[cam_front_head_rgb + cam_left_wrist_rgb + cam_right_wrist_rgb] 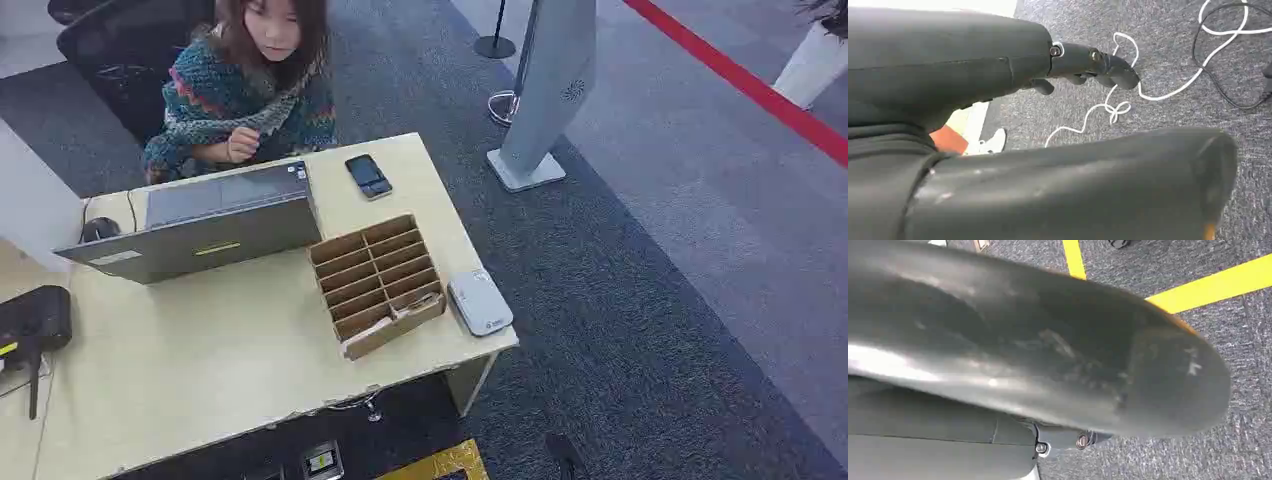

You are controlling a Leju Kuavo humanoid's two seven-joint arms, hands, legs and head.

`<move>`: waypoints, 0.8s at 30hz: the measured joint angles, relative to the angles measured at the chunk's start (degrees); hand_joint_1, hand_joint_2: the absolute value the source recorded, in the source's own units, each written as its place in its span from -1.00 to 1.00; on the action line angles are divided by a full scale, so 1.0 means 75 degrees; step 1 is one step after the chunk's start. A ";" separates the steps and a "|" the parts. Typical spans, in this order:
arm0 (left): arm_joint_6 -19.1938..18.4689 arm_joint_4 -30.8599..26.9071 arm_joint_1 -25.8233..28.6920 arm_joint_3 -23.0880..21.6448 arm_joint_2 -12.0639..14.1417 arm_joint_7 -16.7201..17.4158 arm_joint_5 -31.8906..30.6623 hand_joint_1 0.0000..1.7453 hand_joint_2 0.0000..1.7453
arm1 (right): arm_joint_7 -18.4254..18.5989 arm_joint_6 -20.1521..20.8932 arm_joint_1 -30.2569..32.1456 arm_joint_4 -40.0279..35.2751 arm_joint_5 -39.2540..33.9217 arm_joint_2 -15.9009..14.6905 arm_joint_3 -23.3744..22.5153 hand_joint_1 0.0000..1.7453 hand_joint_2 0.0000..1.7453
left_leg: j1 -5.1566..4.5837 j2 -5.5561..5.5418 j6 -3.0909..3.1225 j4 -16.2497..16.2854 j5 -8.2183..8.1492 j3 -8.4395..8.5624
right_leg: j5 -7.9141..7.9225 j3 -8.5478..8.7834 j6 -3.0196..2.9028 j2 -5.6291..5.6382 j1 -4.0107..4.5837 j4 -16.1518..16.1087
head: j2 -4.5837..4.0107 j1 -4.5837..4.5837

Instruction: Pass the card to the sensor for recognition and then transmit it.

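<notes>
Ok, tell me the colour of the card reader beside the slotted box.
Light grey, nearly white; the card reader shows best in the head view.

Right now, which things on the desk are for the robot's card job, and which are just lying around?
For the job:
- brown cardboard slotted box, with what looks like a card in its near slot
- flat grey sensor pad beside the box, at the desk corner

Just lying about:
- grey open laptop
- black smartphone
- black device at the desk's left edge
</notes>
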 joint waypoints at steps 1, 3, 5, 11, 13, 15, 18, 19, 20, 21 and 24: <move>0.0003 0.0000 0.0000 -0.0023 0.0000 0.0000 -0.0026 -1.00 -1.00 | -0.0012 0.0000 0.0000 0.0000 0.0000 0.0000 0.0000 -1.00 -1.00 | 0.0000 0.0000 0.0000 0.0000 0.0000 0.0000 | 0.0000 0.0000 0.0000 0.0000 0.0000 0.0000 | 0.0000 0.0000; 0.0006 0.0000 0.0000 -0.0073 0.0000 0.0000 -0.0052 -1.00 -1.00 | -0.0064 0.0000 0.0000 0.0000 0.0006 0.0000 0.0000 -1.00 -1.00 | 0.0000 0.0000 0.0000 0.0000 0.0000 0.0000 | 0.0000 0.0000 0.0000 0.0000 0.0000 0.0000 | 0.0000 0.0000; 0.0009 0.0000 0.0000 -0.0087 0.0000 0.0003 -0.0082 -1.00 -1.00 | -0.0090 0.0000 0.0001 0.0000 0.0026 0.0003 0.0000 -1.00 -1.00 | 0.0000 0.0000 0.0000 0.0000 0.0000 0.0000 | 0.0000 -0.0001 0.0000 0.0000 0.0000 0.0000 | 0.0000 0.0000; 0.0015 0.0000 -0.0001 -0.0204 -0.0003 0.0082 -0.0140 -1.00 -1.00 | -0.0160 0.0000 0.0001 0.0000 0.0102 0.0000 0.0006 -1.00 -1.00 | 0.0000 0.0000 0.0000 0.0000 0.0000 0.0000 | 0.0000 -0.0001 0.0000 0.0000 0.0000 0.0000 | 0.0000 0.0000; 0.0006 0.0000 -0.0001 -0.0242 -0.0003 0.0128 -0.0160 -1.00 -1.00 | -0.0160 0.0000 0.0002 0.0000 0.0146 0.0000 0.0009 -1.00 -1.00 | 0.0000 0.0000 0.0000 0.0000 0.0000 0.0000 | 0.0000 0.0000 0.0000 0.0000 0.0000 0.0000 | 0.0000 0.0000; -0.0003 0.0000 -0.0001 -0.0277 -0.0003 0.0187 -0.0204 -1.00 -1.00 | -0.0128 -0.0006 0.0001 0.0000 0.0187 0.0000 0.0009 -1.00 -1.00 | 0.0000 0.0000 0.0000 0.0000 0.0000 0.0000 | 0.0000 0.0000 0.0000 0.0000 0.0000 0.0000 | 0.0000 0.0000; 0.0000 0.0000 -0.0001 -0.0320 -0.0003 0.0224 -0.0216 -1.00 -1.00 | -0.0061 -0.0041 0.0003 0.0000 0.0198 0.0000 0.0009 -1.00 -1.00 | 0.0000 0.0000 0.0000 0.0000 0.0000 0.0000 | 0.0000 -0.0001 0.0000 0.0000 0.0000 0.0000 | 0.0000 0.0000; 0.0003 0.0000 -0.0001 -0.0335 -0.0003 0.0224 -0.0221 -1.00 -1.00 | -0.0058 -0.0047 0.0003 0.0000 0.0172 0.0000 0.0009 -1.00 -1.00 | 0.0000 0.0000 0.0000 0.0000 0.0000 0.0000 | 0.0000 -0.0001 0.0000 0.0000 0.0000 0.0000 | 0.0000 0.0000; 0.0006 0.0000 -0.0001 -0.0344 -0.0003 0.0224 -0.0224 -1.00 -1.00 | -0.0061 -0.0055 0.0003 0.0000 0.0122 -0.0003 0.0009 -1.00 -1.00 | 0.0000 0.0000 0.0000 0.0000 0.0000 0.0000 | 0.0000 0.0000 0.0000 0.0000 0.0000 0.0000 | 0.0000 0.0000; 0.0009 0.0000 -0.0002 -0.0355 -0.0003 0.0224 -0.0227 -1.00 -1.00 | -0.0082 -0.0073 0.0003 0.0000 0.0029 -0.0003 0.0009 -1.00 -1.00 | 0.0000 0.0000 0.0000 0.0000 0.0000 0.0000 | 0.0000 0.0000 0.0000 0.0000 0.0000 0.0000 | 0.0000 0.0000; 0.0006 0.0000 -0.0003 -0.0402 0.0000 0.0224 -0.0233 -1.00 -1.00 | -0.0306 -0.0152 -0.0001 0.0000 -0.0370 -0.0015 -0.0009 -1.00 -1.00 | 0.0000 0.0000 0.0000 0.0000 0.0000 0.0000 | 0.0000 0.0000 0.0000 0.0000 0.0000 0.0000 | 0.0000 0.0000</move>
